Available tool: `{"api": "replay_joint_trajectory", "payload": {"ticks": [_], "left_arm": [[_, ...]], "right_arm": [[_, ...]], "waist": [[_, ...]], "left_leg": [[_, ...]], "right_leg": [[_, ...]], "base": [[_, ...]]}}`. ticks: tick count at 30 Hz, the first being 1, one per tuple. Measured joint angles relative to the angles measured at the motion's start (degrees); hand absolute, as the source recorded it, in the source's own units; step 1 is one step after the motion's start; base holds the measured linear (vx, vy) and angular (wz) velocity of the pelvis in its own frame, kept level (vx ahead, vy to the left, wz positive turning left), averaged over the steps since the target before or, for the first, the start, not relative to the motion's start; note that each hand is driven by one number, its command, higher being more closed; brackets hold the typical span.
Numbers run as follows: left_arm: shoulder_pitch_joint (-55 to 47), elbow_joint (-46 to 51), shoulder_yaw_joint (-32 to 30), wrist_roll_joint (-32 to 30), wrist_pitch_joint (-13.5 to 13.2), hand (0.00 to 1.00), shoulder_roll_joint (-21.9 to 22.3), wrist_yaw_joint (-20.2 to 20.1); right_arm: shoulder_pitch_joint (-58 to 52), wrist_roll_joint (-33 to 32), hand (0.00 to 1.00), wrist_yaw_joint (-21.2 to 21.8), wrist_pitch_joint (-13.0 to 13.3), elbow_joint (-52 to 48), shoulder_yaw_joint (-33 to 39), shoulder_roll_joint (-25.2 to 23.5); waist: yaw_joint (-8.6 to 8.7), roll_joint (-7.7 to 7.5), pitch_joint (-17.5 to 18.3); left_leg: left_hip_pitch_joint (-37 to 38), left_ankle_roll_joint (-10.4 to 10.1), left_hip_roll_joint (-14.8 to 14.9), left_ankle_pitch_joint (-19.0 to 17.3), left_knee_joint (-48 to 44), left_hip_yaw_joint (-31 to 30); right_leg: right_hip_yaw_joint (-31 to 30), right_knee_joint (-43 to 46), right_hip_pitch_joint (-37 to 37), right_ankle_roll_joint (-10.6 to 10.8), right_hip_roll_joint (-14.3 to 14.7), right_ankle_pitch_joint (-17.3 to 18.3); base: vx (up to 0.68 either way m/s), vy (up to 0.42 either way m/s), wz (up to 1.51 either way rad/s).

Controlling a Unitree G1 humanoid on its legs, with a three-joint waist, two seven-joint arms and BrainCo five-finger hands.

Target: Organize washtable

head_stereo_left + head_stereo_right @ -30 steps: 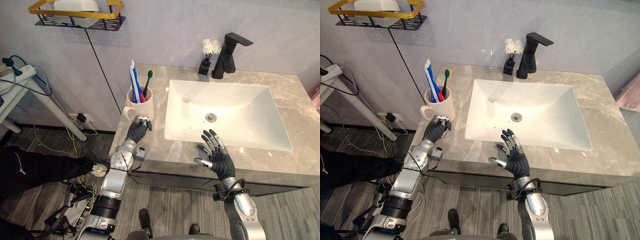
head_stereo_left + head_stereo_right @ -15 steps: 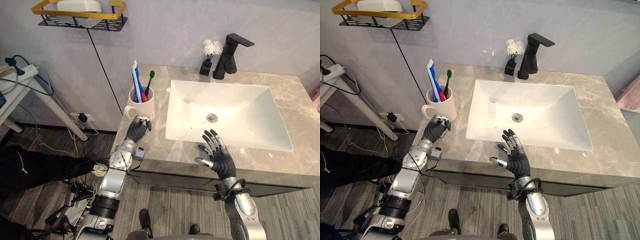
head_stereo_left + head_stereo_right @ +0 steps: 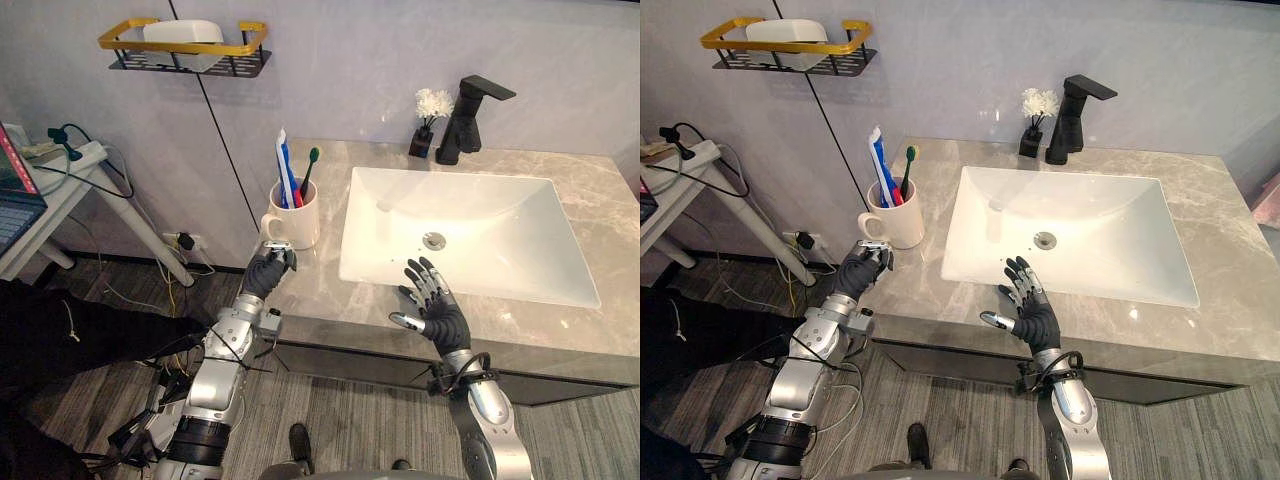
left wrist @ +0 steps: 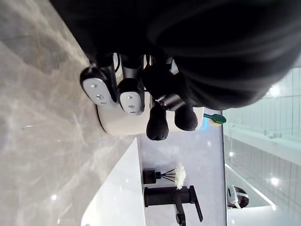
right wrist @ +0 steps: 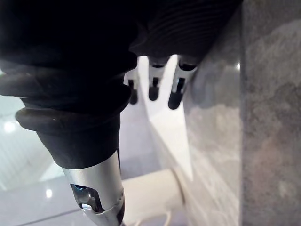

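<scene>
Grey-veined stone washtable point(image 3: 322, 283) with a white sink point(image 3: 480, 225), and a black tap point(image 3: 468, 118) and a small vase of white flowers point(image 3: 430, 108) at its back edge. Cream mug point(image 3: 298, 226), holding toothbrushes point(image 3: 308, 172) and a blue-and-white tube point(image 3: 284, 168), stands upright left of the sink; the left hand point(image 3: 268, 270) sits just in front of it, fingers curled in with nothing between them. The right hand point(image 3: 438, 316) hovers over the washtable's front edge by the sink, fingers straight and spread apart.
</scene>
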State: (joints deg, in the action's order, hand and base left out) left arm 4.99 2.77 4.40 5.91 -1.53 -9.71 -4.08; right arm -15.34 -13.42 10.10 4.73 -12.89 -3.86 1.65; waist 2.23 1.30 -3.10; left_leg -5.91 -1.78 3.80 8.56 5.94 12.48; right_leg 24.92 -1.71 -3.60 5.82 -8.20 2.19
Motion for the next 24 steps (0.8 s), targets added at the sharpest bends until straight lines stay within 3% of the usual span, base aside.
{"api": "replay_joint_trajectory", "payload": {"ticks": [13,24], "left_arm": [[0.0,-0.17,-0.22,-2.01,0.04,1.0,-0.01,0.31],[3.28,-4.53,-0.28,-4.41,1.05,1.0,-0.21,0.53]], "right_arm": [[0.02,0.02,0.0,-0.02,0.0,0.25,-0.11,0.0],[-0.36,0.1,0.0,-0.05,-0.03,-1.56,-0.18,-0.02]], "waist": [[0.05,-0.24,0.2],[0.04,-1.91,0.36]], "left_leg": [[0.1,-0.01,0.07,-0.01,0.0,0.17],[-2.01,-0.01,0.25,-0.04,0.01,1.94]], "right_leg": [[-0.13,-0.31,-0.11,0.0,0.07,-0.01],[-2.07,-0.26,2.83,0.0,0.18,-0.43]], "base": [[0.0,0.0,0.0],[0.01,0.012,-0.08]]}}
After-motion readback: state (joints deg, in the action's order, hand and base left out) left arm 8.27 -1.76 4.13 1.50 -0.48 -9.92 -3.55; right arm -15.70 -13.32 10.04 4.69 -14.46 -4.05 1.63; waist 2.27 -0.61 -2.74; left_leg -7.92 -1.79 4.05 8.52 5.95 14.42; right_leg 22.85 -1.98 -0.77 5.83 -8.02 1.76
